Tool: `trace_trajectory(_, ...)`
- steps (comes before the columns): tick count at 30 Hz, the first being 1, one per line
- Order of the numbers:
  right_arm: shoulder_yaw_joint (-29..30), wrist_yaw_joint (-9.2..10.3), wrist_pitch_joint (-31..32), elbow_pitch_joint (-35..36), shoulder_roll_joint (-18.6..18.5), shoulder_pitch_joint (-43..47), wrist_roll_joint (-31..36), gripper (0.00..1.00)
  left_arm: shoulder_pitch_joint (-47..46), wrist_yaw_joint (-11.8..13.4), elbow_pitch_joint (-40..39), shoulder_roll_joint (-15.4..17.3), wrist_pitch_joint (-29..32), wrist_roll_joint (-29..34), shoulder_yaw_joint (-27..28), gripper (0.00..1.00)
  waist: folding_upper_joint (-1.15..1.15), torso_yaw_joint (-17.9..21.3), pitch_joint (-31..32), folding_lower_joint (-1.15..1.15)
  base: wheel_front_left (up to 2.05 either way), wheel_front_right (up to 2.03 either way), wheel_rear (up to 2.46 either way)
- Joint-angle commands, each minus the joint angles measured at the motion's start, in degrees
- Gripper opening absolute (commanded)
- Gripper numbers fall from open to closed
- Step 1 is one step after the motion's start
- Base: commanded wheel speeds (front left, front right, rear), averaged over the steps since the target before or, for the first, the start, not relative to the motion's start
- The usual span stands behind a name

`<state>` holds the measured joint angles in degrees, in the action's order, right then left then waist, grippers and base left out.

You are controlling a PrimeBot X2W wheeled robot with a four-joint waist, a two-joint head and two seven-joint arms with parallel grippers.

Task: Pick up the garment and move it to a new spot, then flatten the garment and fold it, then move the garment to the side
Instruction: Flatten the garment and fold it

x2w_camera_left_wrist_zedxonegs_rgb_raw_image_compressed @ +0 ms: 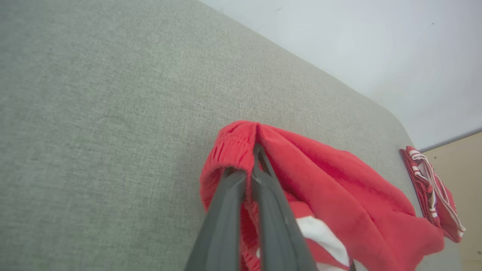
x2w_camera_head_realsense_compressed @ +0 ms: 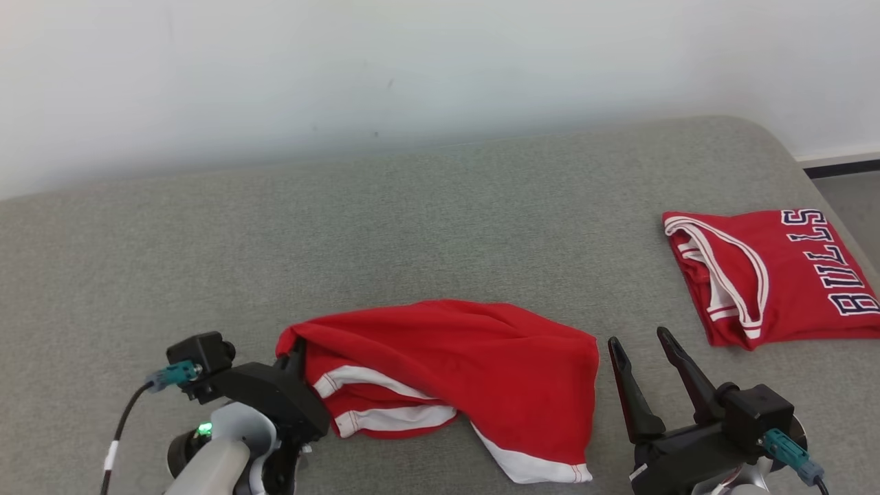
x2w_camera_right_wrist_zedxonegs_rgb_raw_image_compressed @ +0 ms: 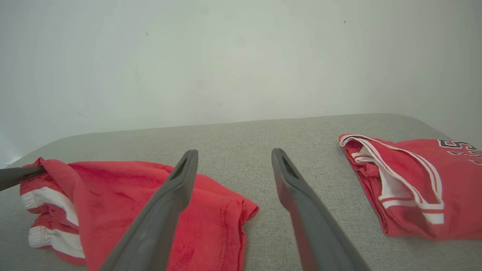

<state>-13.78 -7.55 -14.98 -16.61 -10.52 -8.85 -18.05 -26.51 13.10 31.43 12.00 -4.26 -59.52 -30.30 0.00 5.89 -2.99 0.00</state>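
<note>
A red garment with white stripes (x2w_camera_head_realsense_compressed: 454,371) lies crumpled on the grey cushioned surface (x2w_camera_head_realsense_compressed: 412,227), near its front edge. My left gripper (x2w_camera_head_realsense_compressed: 295,354) is shut on the garment's left edge, lifting a ribbed fold; in the left wrist view the closed fingers (x2w_camera_left_wrist_zedxonegs_rgb_raw_image_compressed: 256,165) pinch that red hem of the garment (x2w_camera_left_wrist_zedxonegs_rgb_raw_image_compressed: 339,188). My right gripper (x2w_camera_head_realsense_compressed: 643,350) stands open just right of the garment, nothing between its fingers. In the right wrist view its spread fingers (x2w_camera_right_wrist_zedxonegs_rgb_raw_image_compressed: 188,169) point over the garment (x2w_camera_right_wrist_zedxonegs_rgb_raw_image_compressed: 124,195).
A folded red jersey with "BULLS" lettering (x2w_camera_head_realsense_compressed: 770,275) lies at the surface's right side, also seen as a jersey (x2w_camera_right_wrist_zedxonegs_rgb_raw_image_compressed: 410,184) in the right wrist view. A pale wall (x2w_camera_head_realsense_compressed: 412,69) stands behind. Floor shows at the far right (x2w_camera_head_realsense_compressed: 852,192).
</note>
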Motion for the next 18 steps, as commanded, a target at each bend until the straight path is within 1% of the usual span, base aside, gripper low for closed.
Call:
trace_trajectory(1,0.2,0.13,-0.2,0.1,0.0,0.7,0.3,1.0,0.5,0.0,-0.7,0.8,-0.7,0.4,0.3,0.0,0.0,-0.6,-0.2,0.0,0.0,0.0,0.0)
trace_trajectory(4,0.5,0.13,-0.2,0.1,0.3,0.5,0.6,1.0,-0.4,0.5,-2.1,1.9,-2.4,1.6,0.7,0.0,0.0,-1.4,-0.1,0.0,0.0,0.0,0.0)
trace_trajectory(8,0.0,0.13,-0.2,0.0,0.7,-0.3,0.5,1.0,-2.2,0.3,-1.8,2.6,-5.1,3.1,0.9,0.0,0.0,-1.7,-0.1,0.0,0.0,0.0,0.0)
trace_trajectory(13,-1.5,0.13,-0.2,-0.2,0.6,-1.4,0.2,1.0,-6.0,-0.4,2.5,3.3,-7.7,5.6,0.8,0.0,0.0,-0.5,-0.9,0.0,0.0,0.0,0.0)
trace_trajectory(18,-1.7,0.13,-0.2,-0.2,0.1,-1.8,0.0,1.0,-8.5,-1.4,6.0,3.7,-9.0,6.4,1.3,0.0,0.0,0.7,-1.9,0.0,0.0,0.0,0.0)
